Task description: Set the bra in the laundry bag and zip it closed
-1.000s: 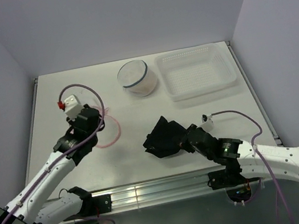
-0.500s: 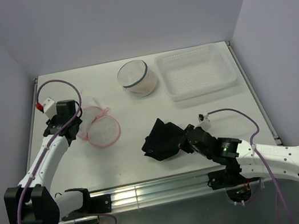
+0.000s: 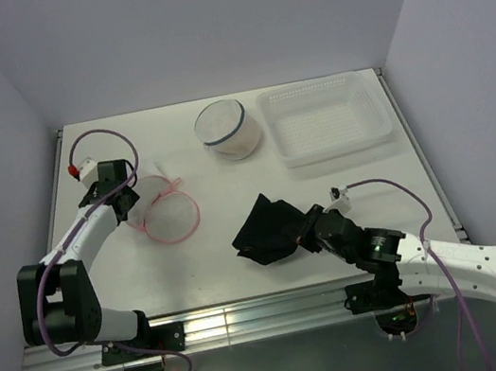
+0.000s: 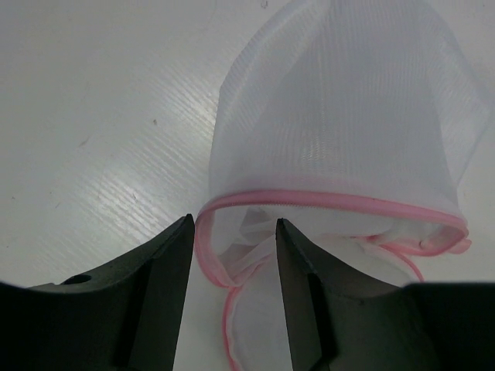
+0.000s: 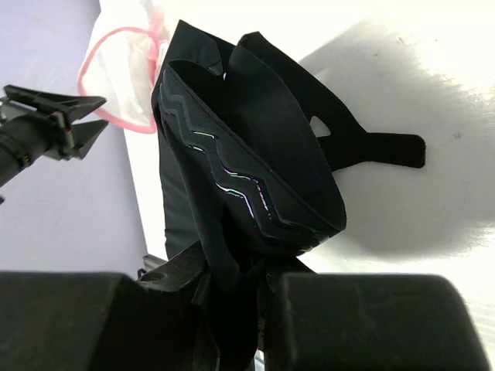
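Fabric of the bra [image 5: 247, 154] hides the right tool [image 5: 236, 282] clamping it; left tool [image 4: 233, 236], parted, straddles the laundry bag [image 4: 340, 131] rim.

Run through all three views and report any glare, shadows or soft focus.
Top external: even light, with glare on the metal rail at the near edge. Left wrist: the laundry bag is sharp, the left fingers dark and soft at the frame bottom. Right wrist: the bra throws a distinct grey shadow on the overexposed table; right fingers blurred.
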### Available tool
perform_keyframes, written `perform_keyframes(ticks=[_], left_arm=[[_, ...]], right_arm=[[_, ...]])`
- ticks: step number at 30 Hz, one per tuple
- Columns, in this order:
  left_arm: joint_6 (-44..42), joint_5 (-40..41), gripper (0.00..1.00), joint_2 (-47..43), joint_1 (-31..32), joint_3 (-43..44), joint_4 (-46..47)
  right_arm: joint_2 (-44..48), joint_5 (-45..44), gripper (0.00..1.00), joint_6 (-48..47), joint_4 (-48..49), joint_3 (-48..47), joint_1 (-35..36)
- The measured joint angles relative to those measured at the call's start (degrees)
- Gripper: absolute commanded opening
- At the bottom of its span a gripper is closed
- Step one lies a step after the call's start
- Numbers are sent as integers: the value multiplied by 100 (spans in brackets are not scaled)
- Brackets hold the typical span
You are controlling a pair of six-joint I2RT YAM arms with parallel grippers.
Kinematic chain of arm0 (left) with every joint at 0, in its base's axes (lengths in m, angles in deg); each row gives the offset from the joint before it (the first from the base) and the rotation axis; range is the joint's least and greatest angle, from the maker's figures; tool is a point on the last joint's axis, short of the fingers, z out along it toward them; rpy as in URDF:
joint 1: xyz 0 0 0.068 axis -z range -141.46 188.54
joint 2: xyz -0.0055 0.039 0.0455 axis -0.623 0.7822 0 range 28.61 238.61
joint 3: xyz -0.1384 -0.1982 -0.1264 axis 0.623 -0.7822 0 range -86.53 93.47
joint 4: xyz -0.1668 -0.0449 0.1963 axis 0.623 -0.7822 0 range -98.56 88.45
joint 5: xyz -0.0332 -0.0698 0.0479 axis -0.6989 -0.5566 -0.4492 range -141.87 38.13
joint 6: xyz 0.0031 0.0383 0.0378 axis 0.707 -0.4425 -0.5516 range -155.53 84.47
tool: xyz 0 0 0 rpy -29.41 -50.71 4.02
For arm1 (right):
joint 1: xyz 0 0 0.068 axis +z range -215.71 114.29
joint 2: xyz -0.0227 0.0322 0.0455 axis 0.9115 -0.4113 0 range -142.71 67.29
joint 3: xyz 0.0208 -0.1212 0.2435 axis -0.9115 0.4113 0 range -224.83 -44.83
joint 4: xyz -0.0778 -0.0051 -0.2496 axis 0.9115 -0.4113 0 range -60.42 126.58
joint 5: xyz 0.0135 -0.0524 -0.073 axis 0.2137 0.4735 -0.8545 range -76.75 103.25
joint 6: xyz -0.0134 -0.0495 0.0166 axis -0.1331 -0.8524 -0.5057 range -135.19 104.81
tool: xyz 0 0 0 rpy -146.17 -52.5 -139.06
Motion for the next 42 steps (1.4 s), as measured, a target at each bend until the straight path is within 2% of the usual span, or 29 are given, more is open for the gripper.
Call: perform_keyframes(ticks=[12, 21, 35, 40, 42], left_arm=[[-81, 236, 52, 479, -15, 205, 192], [-74, 343, 55, 199, -17, 70, 271], [-76, 433, 54, 470, -22, 90, 280], [-79, 450, 47, 568, -22, 98, 348], [-70, 450, 37, 568, -22, 98, 409]], right_arm=[[74, 11, 1, -26, 4, 2, -4], [70, 15, 1, -66, 11, 2, -11], [55, 66, 2, -107, 22, 2, -11], [61, 85, 1, -116, 20, 2, -11], [61, 85, 1, -129, 20, 2, -11]])
